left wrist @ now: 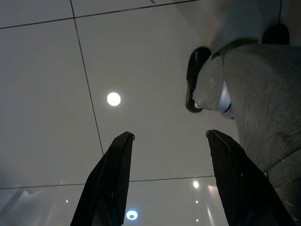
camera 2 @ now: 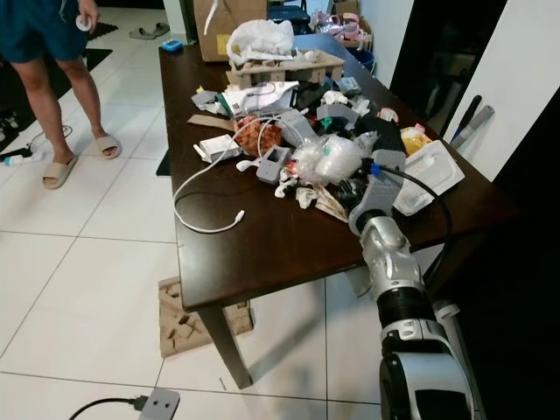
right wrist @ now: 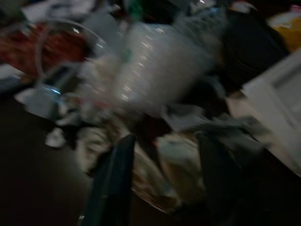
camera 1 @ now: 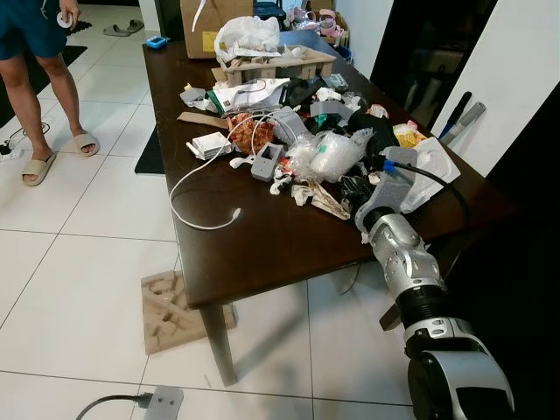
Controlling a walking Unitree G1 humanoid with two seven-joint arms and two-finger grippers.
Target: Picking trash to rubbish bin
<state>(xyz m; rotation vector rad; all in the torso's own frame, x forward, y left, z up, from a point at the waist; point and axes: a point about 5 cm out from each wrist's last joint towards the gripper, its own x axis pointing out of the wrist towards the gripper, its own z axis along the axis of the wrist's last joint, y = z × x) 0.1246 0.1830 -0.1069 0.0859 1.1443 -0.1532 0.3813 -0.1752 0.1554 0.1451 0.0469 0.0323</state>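
Trash (camera 1: 319, 162) lies in a loose heap on the far right part of the dark table (camera 1: 262, 241), so the right gripper (right wrist: 164, 176) reaches in low over the near edge, its fingers spread above crumpled wrappers (right wrist: 176, 157) to take some. Left gripper (left wrist: 167, 176) hangs idle, spread, over the floor tiles. Farther off a person (camera 1: 39, 52) stands
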